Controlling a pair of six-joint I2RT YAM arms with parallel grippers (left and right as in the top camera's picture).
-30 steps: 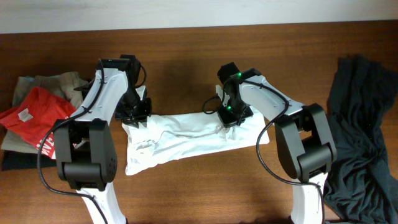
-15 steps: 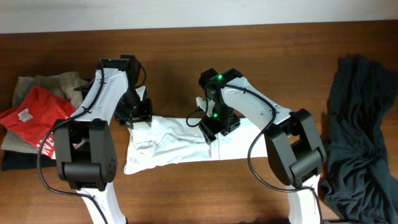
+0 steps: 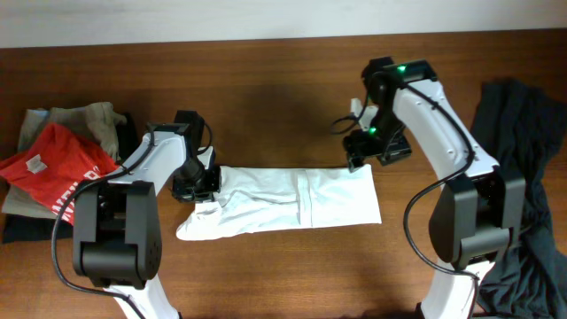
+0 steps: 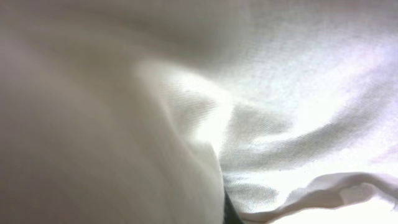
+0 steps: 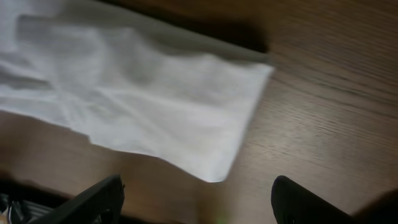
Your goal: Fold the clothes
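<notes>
**White garment flat on table; right pincer wide and clear, left pincer closed on the cloth**

1. Right gripper: its two dark fingers stand far apart with nothing between them. Seen from its wrist camera, one corner of the white garment lies just ahead of the gap between the fingers, and the cloth runs away from there up and to the left of the view. Bare wood of the table lies ahead of and beside the right-hand finger. From overhead, this gripper sits by the garment's far right corner. Contact with the cloth cannot be confirmed.

2. Left gripper: from overhead it is low over the opposite end of the garment, where the cloth is rumpled and bunches beneath and just beside it. Its wrist camera is filled with white fabric at very close range, in folds and creases. Its jaws are closed on the cloth.

3. Garment: it lies as a long, narrow band stretched between the two grippers. The half toward the right gripper is smooth and square-edged; the half toward the left gripper is wrinkled.

4. Other items: beyond the left gripper, outward from the garment, a red shirt lies on a small pile of clothes. Beyond the right gripper, outward, a dark garment lies heaped at the table edge. Both are well apart from the grippers.
</notes>
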